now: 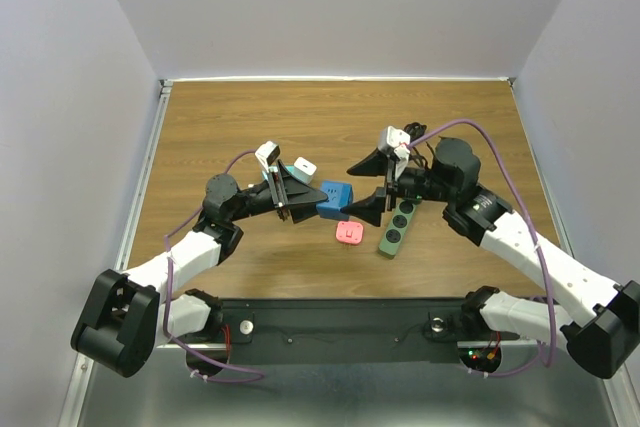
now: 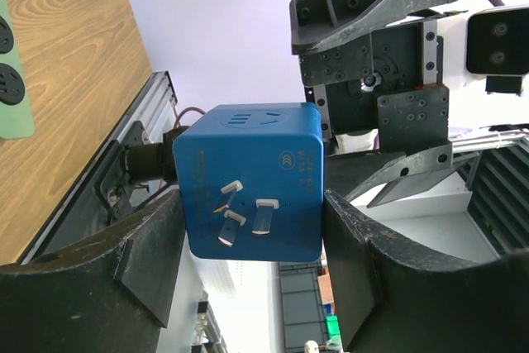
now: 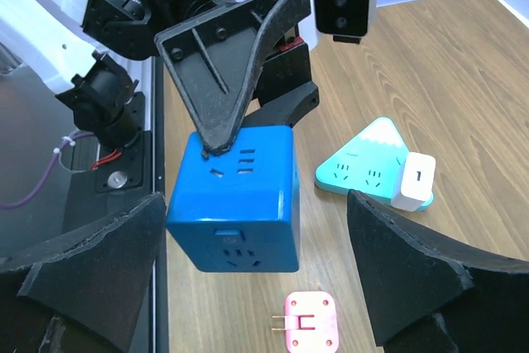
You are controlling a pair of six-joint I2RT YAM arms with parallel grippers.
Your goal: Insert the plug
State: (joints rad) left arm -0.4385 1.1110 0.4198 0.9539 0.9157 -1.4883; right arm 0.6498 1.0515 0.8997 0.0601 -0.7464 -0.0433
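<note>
Nearby, pink plug [image 1: 348, 234] lies beside green strip [image 1: 397, 229] (not touching).

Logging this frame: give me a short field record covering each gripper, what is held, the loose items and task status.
left gripper: shut on blue cube adapter, one finger on each side, prongs facing its wrist camera
right gripper: open, jaws wide on either side of the cube, gaps visible
loose items: pink plug, lying flat; green power strip; teal triangular socket with a white block against it
task status: cube not yet inserted into the strip
</note>
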